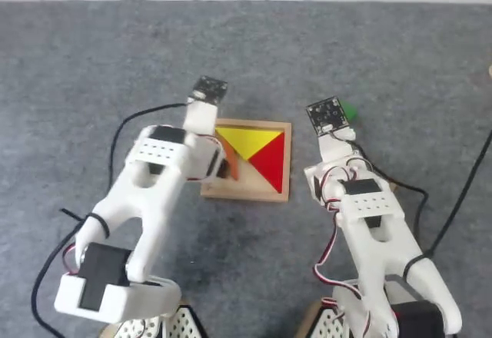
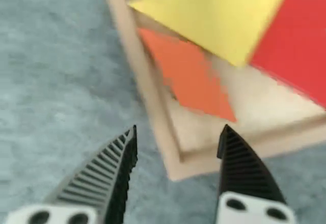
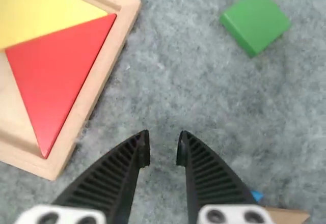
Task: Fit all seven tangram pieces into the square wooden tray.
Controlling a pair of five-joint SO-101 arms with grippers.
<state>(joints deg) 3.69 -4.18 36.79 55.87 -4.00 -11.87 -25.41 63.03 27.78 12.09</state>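
The square wooden tray holds a yellow triangle, a red triangle and an orange piece. My left gripper hangs open over the tray's corner, just short of the orange parallelogram; the yellow triangle and red triangle lie beyond. My right gripper is over bare carpet beside the tray rim, its fingers a narrow gap apart and holding nothing. A green square lies on the carpet ahead of it, also the green square in the high view.
Grey carpet covers the table. A sliver of a blue piece and a tan wooden edge show close to the right arm's base side. Black cables trail beside both arms.
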